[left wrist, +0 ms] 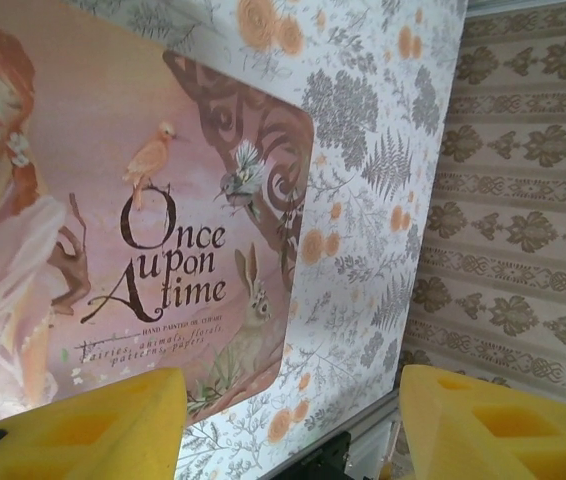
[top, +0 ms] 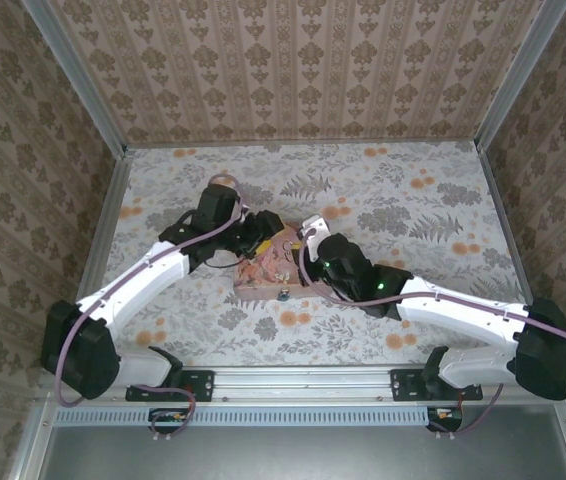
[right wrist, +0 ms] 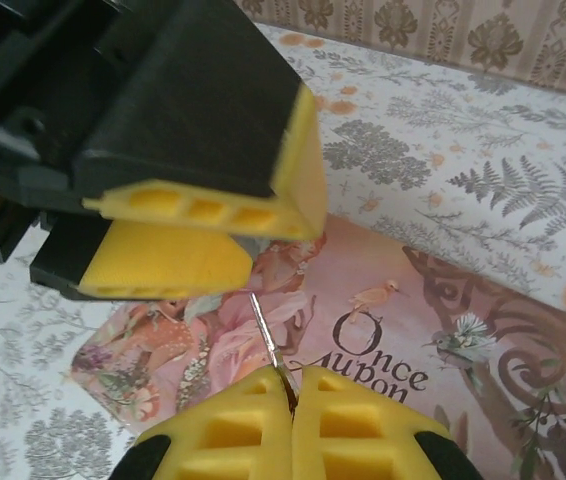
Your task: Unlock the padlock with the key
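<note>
A pink illustrated tin box (top: 266, 272) lies mid-table, its lid reading "Once upon a time" (left wrist: 168, 255). The padlock (top: 284, 294) is a tiny dark speck at the tin's near edge. My right gripper (right wrist: 293, 400) is shut on the key (right wrist: 269, 335), whose thin silver blade pokes out above the lid toward the left gripper's yellow pads (right wrist: 163, 262). My left gripper (left wrist: 293, 420) is open over the tin's corner with nothing between its pads. From above, the left gripper (top: 256, 236) and the right gripper (top: 300, 243) meet over the tin's far side.
A floral cloth (top: 413, 210) covers the table. Patterned walls (top: 293, 70) close in the back and both sides. A metal rail (top: 303, 380) with the arm bases runs along the near edge.
</note>
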Controlling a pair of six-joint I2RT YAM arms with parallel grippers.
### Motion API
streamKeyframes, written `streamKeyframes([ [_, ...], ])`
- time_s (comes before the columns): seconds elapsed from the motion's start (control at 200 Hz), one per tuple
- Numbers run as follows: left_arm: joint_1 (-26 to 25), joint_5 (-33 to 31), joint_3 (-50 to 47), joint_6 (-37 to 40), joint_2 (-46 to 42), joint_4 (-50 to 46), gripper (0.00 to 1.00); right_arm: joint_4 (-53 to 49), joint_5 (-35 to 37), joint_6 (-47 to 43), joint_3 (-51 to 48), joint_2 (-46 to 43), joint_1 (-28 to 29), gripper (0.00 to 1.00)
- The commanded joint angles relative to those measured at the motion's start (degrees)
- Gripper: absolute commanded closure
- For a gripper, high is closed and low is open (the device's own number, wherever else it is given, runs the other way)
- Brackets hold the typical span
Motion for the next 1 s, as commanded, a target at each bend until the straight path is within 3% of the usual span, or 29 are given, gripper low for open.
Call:
streamKeyframes([
  [0.0,-1.3,-0.1,1.8,-2.9,0.8,1.2,0.42,-1.9,5.9,-4.4,2.7,2.3,1.1,1.0],
  [0.35,-3.1,-0.9,1.1,-5.5,2.5,4.1,0.5,-1.0,6.3,-4.5,3.0,4.0,1.5,1.0],
  [0.995,-4.7,-0.9,1.2,-6.2,3.7,6.0,0.9,-0.9,5.3,-3.4,3.5,4.5,1.5,1.0],
])
